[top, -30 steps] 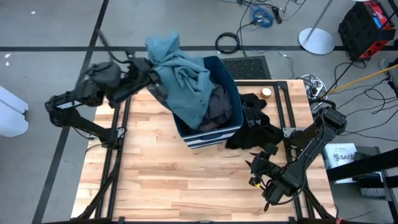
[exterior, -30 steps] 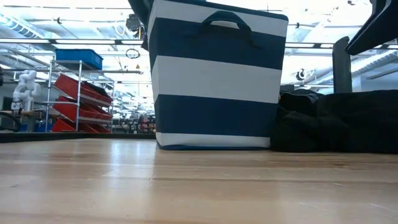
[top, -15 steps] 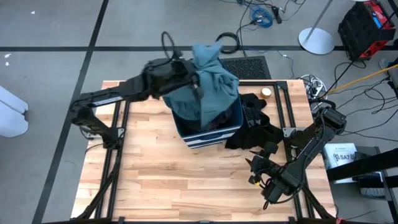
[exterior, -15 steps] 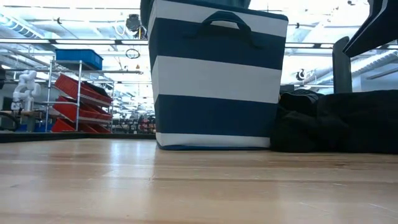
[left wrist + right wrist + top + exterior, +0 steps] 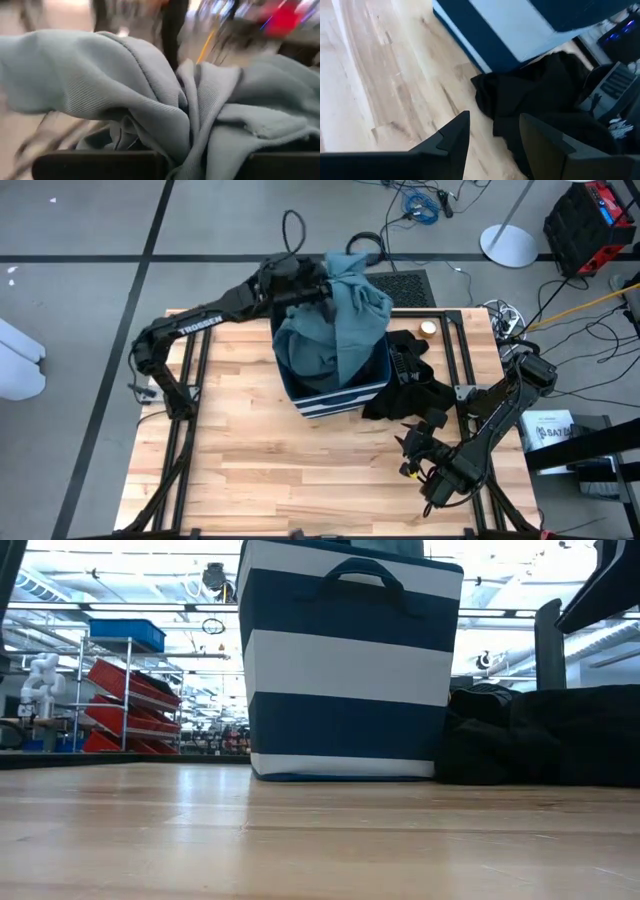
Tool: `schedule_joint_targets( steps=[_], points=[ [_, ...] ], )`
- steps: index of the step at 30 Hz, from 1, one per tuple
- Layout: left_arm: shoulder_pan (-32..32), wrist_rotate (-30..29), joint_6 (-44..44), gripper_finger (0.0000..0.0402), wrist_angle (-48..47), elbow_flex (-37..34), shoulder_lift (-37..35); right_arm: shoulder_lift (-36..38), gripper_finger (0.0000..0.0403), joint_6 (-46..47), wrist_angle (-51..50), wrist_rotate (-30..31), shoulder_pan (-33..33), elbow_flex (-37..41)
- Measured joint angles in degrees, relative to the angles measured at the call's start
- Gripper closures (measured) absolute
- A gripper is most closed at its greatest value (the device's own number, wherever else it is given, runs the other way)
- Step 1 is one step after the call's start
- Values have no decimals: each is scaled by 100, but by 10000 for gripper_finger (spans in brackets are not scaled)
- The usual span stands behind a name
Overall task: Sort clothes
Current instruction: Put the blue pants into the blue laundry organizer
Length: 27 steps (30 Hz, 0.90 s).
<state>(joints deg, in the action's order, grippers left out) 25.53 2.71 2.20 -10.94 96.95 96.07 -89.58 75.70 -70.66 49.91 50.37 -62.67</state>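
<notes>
A: How is the grey-green garment [image 5: 335,320] judged to handle?

B: Soft and limp; a bunched fold is best pinched. It is clamped between the left gripper [image 5: 322,292] fingers and hangs below them over the striped bin [image 5: 345,395].

A: And the black garment [image 5: 540,95]?

B: It is seen ahead of the right gripper [image 5: 492,137] fingers, which are held apart, empty.

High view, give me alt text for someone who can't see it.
From above, the left gripper holds a grey-green garment over a navy and white striped bin at the far side of a wooden table. A black garment lies beside the bin, and the right gripper waits open near the front.
</notes>
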Motion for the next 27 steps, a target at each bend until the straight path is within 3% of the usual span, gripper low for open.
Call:
schedule_joint_targets(
  steps=[7,12,18,27],
  points=[
    [229,-854,-505,364,-2086,-1,-28,0,243,22,171,-162,122,0],
    [162,-820,-874,364,-2826,-4,121,0,243,59,167,-67,124,0],
    [-52,-440,-1083,364,-2785,-379,556,0,243,15,89,72,96,0],
    [-485,-526,-1839,364,-3060,-436,1423,0,243,31,-153,148,94,0]
  ],
)
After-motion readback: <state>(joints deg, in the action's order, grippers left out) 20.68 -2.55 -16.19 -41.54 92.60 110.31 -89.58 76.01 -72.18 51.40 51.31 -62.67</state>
